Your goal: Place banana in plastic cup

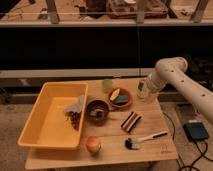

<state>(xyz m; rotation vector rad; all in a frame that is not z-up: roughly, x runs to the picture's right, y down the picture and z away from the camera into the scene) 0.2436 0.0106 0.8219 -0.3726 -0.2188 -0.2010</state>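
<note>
The banana (114, 93), a short yellow piece, lies in the reddish-brown bowl (120, 104) next to a dark teal block (121, 99), at the table's back middle. The plastic cup (107, 84), pale yellow-green, stands upright just behind and left of that bowl. My white arm (172, 72) reaches in from the right and bends down at the table's back right. The gripper (148, 89) is at its end, to the right of the bowl and the cup. It is apart from the banana.
A large yellow tub (47, 117) fills the table's left, with a grey crumpled item (75, 105) and a dark cluster (75, 118) inside. A dark purple bowl (97, 109), a striped block (131, 121), a brush (145, 138) and a round orange-red fruit (93, 145) lie toward the front.
</note>
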